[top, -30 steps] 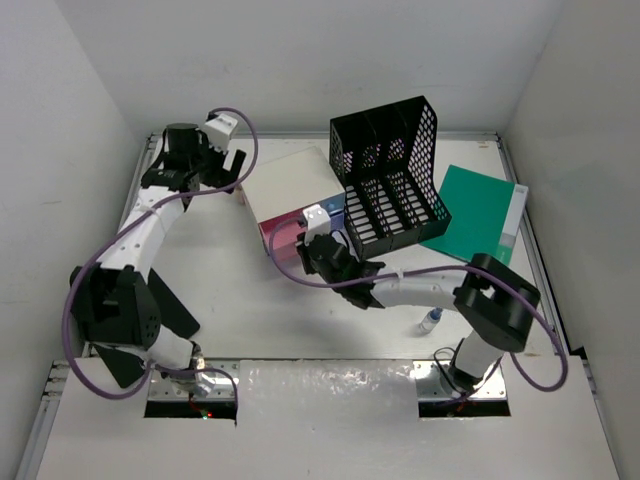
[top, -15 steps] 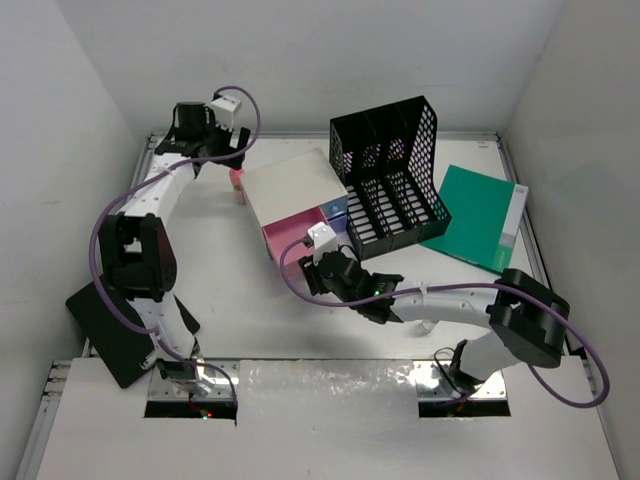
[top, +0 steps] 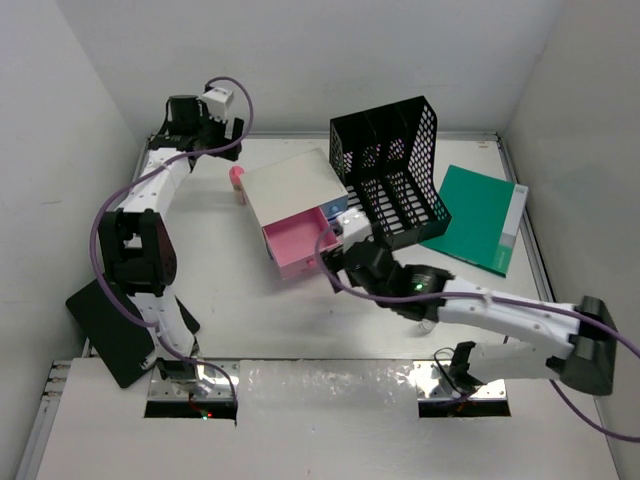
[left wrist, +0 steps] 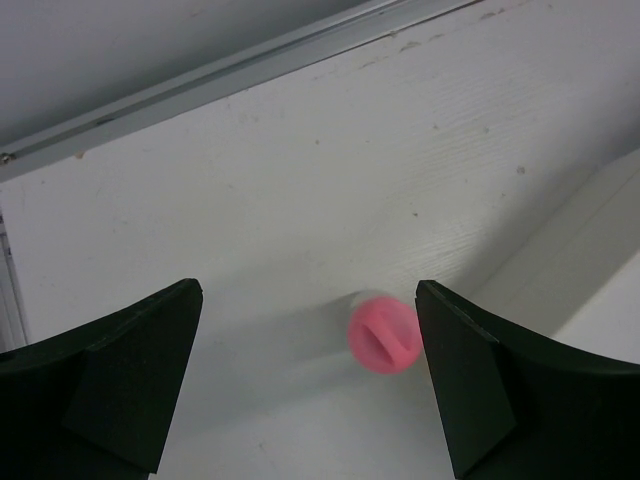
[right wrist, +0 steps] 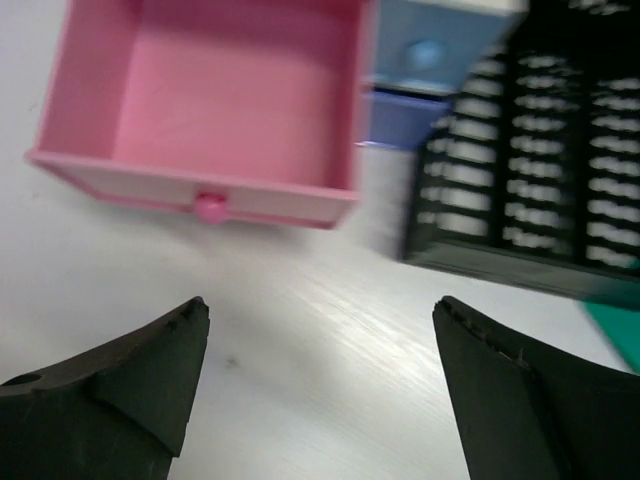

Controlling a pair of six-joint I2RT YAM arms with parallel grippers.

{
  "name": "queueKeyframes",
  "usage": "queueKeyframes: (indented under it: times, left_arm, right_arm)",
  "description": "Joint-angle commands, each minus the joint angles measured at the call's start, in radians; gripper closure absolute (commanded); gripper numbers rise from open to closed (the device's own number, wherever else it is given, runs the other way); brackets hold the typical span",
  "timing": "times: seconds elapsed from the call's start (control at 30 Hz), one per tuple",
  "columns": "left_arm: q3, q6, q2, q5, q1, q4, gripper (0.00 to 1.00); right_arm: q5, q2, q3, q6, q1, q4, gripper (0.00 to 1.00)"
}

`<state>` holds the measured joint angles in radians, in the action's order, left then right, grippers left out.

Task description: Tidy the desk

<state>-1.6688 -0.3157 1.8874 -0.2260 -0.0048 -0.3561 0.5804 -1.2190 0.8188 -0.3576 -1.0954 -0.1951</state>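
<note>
Slid the pink drawer (top: pixel 298 243) out across the desk (top: pixel 230 290) within the last second, then let go of its knob (right wrist: pixel 209 207) and backed the right gripper (right wrist: pixel 320 305) off toward the near edge. Jaws now spread wide, holding nothing. Leaves the drawer open and, as far as shows, empty: ready to take small things.

Underneath everything, filling the top view: white, rail-edged desk, arm bases at its near edge. Toward the middle, the cream-topped drawer box (top: pixel 292 187), with blue drawers (top: pixel 335 212) beside the pink one and a black file rack (top: pixel 390 170) close against its right side. Farther out, a green folder (top: pixel 480 220) by the right edge.

Meanwhile swung the left gripper (left wrist: pixel 308 300) to the far-left corner, likewise wide and empty, above a small pink-topped item (left wrist: pixel 383 335) just beside the box. Likely next: grasp that item and carry it to the open drawer.
</note>
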Motion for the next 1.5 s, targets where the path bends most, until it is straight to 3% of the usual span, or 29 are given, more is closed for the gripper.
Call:
queueKeyframes:
  times: [0.0, 0.07, 0.1, 0.2, 0.33, 0.63, 0.8, 0.93, 1.3, 1.47]
  left_arm:
    - [0.000, 0.012, -0.031, 0.005, 0.040, 0.019, 0.13]
    - [0.010, 0.006, -0.057, 0.005, 0.042, 0.019, 0.13]
    - [0.018, 0.004, -0.063, -0.004, 0.040, 0.016, 0.12]
    - [0.020, 0.001, -0.074, -0.029, 0.040, -0.012, 0.12]
    - [0.020, -0.017, -0.059, -0.047, 0.040, -0.056, 0.13]
    - [-0.108, 0.021, 0.070, -0.170, 0.035, -0.122, 0.14]
    - [-0.082, 0.017, 0.101, -0.150, 0.017, -0.132, 0.14]
    - [-0.045, 0.013, 0.121, -0.047, -0.018, -0.083, 0.14]
    - [0.066, 0.017, 0.118, 0.002, -0.030, -0.067, 0.14]
    - [0.073, 0.010, 0.118, 0.043, -0.031, -0.050, 0.28]
  right_arm:
    - [0.249, 0.122, 0.140, -0.091, 0.012, -0.478, 0.07]
    - [0.231, 0.192, 0.152, -0.158, 0.049, -0.573, 0.01]
    - [0.137, 0.214, 0.139, -0.161, 0.119, -0.607, 0.01]
    - [-0.015, 0.269, 0.082, -0.120, 0.248, -0.578, 0.01]
    - [-0.073, 0.254, 0.069, -0.041, 0.250, -0.478, 0.01]
    - [-0.091, 0.153, 0.099, -0.001, 0.250, -0.435, 0.01]
    - [-0.077, 0.177, 0.056, -0.004, 0.250, -0.402, 0.01]
    - [-0.067, 0.185, 0.040, -0.004, 0.250, -0.403, 0.01]
    - [-0.054, 0.196, 0.010, 0.000, 0.250, -0.359, 0.01]
    - [-0.057, 0.191, 0.011, 0.012, 0.250, -0.343, 0.01]
